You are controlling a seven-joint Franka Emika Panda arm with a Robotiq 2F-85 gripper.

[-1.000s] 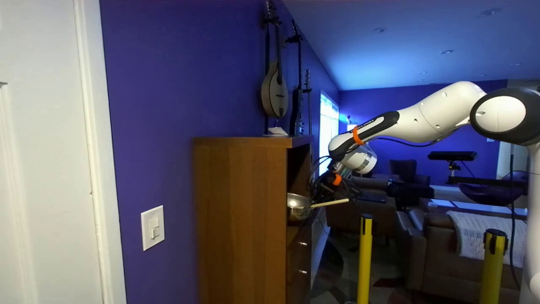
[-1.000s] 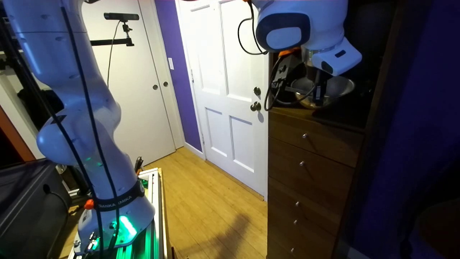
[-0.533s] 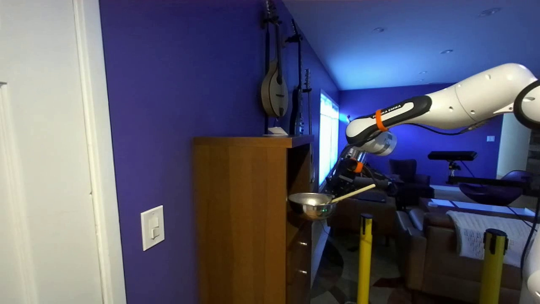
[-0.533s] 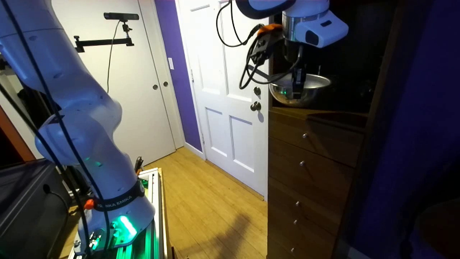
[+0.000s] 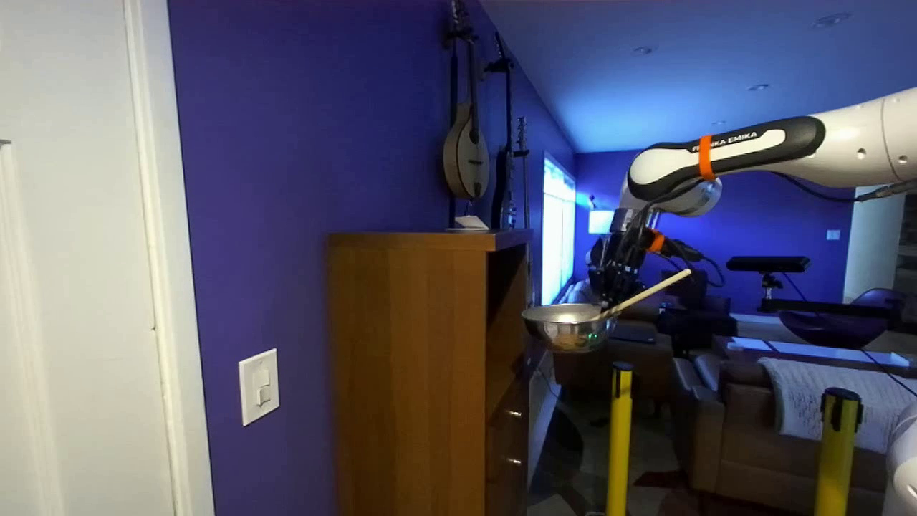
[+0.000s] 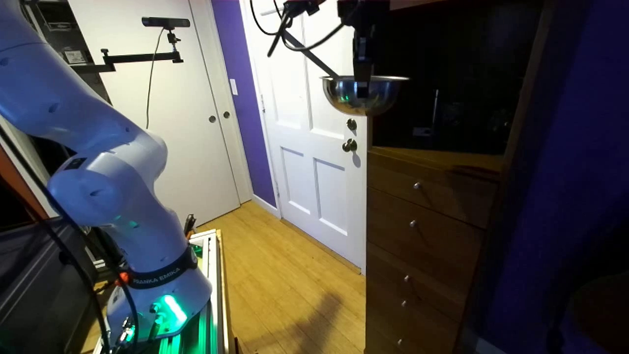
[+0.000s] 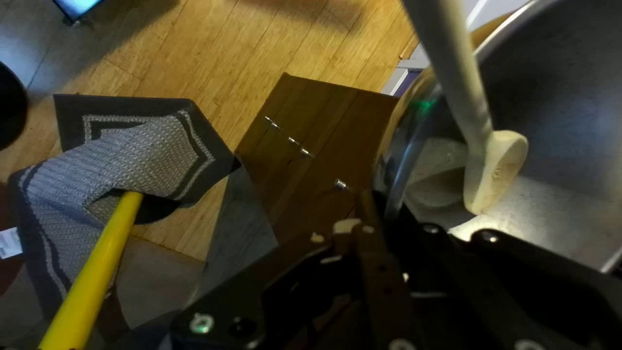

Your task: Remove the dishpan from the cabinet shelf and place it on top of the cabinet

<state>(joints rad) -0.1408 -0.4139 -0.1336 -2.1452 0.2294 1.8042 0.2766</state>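
The dishpan is a shiny metal bowl [image 5: 562, 335], in both exterior views [image 6: 385, 96], roughly level in the air outside the cabinet. A wooden spoon [image 5: 648, 292] leans in it, its handle sticking out over the rim. My gripper [image 6: 362, 86] points down and is shut on the bowl's rim; in the wrist view the fingertips [image 7: 381, 206] pinch the rim, with the bowl's inside [image 7: 563, 146] on the right. The brown wooden cabinet [image 5: 408, 373] has an open shelf [image 6: 437, 157] behind the bowl. The cabinet top [image 5: 401, 241] is higher than the bowl.
A small white object [image 5: 471, 223] sits on the cabinet top by the wall. A mandolin [image 5: 469, 158] and guitars hang above it. Yellow posts [image 5: 620, 444] stand in front of the cabinet. A thin upright object [image 6: 435, 110] stands inside the dark shelf.
My gripper has drawn the bowl out of the shelf, away from the cabinet, and raised it. The spoon moved along with it. The arm has pulled back toward its base.
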